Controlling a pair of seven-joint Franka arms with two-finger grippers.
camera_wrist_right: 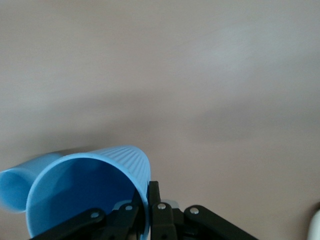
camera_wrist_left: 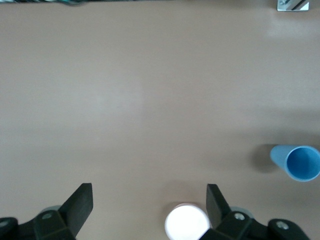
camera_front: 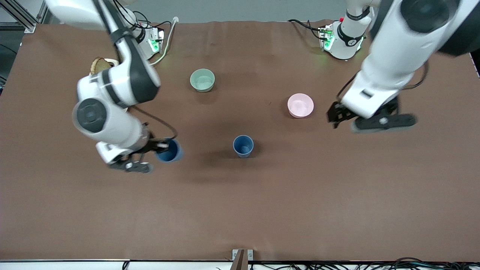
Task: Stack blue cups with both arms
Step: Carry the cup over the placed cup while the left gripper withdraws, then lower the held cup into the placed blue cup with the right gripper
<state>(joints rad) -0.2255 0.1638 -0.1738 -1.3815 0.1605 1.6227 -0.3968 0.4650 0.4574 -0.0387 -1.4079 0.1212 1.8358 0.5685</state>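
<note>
Table [camera_front: 240, 210]: brown covering, bearing all items.

Left arm, left gripper [camera_front: 335, 117]: moves over the table beside the pink bowl [camera_front: 300, 105], fingers spread wide, holding nothing.

Right arm, right gripper [camera_front: 159, 147]: over the table toward the right arm's end, fingers pinched together on the rim wall of one blue cup [camera_front: 169, 150], one inside and one outside; judged a grip for carrying it over the other.

Pale green bowl [camera_front: 202, 80]: nearer the bases, untouched.

Second blue cup [camera_front: 243, 146]: upright mid-table, mouth up, apparently the stack's base.

Cups: plain blue, tapered, finely ribbed wall [camera_wrist_right: 125, 162].
</note>
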